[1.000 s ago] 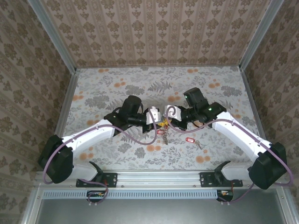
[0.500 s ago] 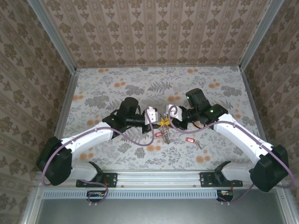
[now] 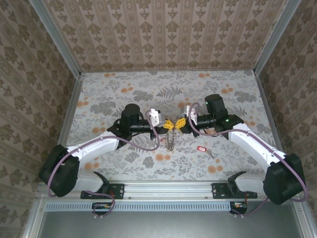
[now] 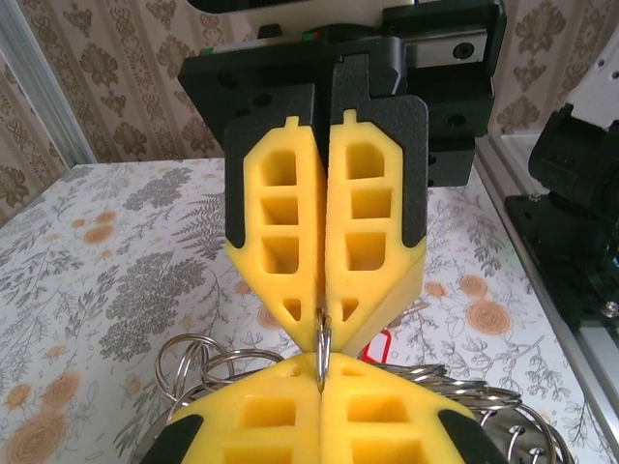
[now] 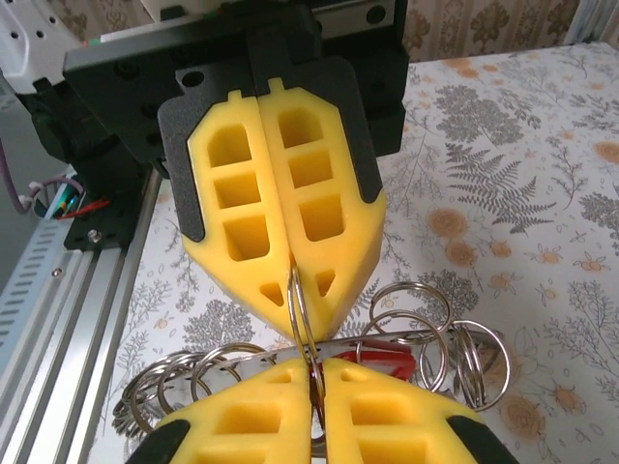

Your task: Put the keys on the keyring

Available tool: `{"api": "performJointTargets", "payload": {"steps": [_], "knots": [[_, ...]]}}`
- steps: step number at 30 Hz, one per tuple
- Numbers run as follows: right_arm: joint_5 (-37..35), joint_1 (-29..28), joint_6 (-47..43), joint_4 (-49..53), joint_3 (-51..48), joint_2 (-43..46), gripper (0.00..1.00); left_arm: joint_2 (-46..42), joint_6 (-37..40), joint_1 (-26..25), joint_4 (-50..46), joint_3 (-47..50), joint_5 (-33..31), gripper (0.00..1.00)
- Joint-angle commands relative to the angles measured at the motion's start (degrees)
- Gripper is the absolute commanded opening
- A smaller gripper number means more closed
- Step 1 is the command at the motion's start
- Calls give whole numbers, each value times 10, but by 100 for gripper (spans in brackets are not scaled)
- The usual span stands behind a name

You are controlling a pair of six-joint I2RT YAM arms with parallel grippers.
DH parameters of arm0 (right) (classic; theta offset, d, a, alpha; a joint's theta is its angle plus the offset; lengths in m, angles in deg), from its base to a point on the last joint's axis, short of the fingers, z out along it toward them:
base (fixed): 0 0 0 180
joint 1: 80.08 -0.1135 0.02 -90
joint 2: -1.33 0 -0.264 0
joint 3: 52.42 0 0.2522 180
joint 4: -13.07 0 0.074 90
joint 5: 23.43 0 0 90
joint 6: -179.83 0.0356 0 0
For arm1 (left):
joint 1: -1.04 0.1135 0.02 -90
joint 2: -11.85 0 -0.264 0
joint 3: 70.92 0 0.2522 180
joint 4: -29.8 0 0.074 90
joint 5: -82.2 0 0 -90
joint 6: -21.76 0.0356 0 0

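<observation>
Covering the table is floral cloth, with patterned walls around. Left claw and right claw both clamp on the keyring mid-table; a red-tagged key lies nearby.

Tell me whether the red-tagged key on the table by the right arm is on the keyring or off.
Off: the red-tagged key lies alone on the table, clear of the keyring.

Lighting bright, even, diffuse; shadows on the table faint. The keyring glints slightly; wrist-view backgrounds are soft.
</observation>
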Motion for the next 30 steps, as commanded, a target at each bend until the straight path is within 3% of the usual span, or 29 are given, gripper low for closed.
{"api": "performJointTargets", "payload": {"steps": [1, 5, 11, 16, 24, 26, 30], "knots": [[22, -5, 29, -51, -10, -3, 10, 12, -58, -11, 129, 0, 63, 0], [23, -3, 38, -50, -8, -12, 16, 21, -71, -11, 155, 5, 58, 0], [-11, -2, 6, -33, -3, 20, 17, 10, -34, -10, 104, 5, 31, 0], [4, -2, -5, -17, 12, 27, 19, 3, -8, -10, 59, -6, 32, 0], [0, -1, -23, 11, 23, 8, 15, 0, -10, -10, 60, -9, 33, 0], [-8, -2, -31, 22, 26, 6, 7, -3, -9, -9, 56, -8, 30, 0], [-35, -9, -54, 60, 45, 9, 4, -11, 36, -13, -27, -24, 2, 10]]}}
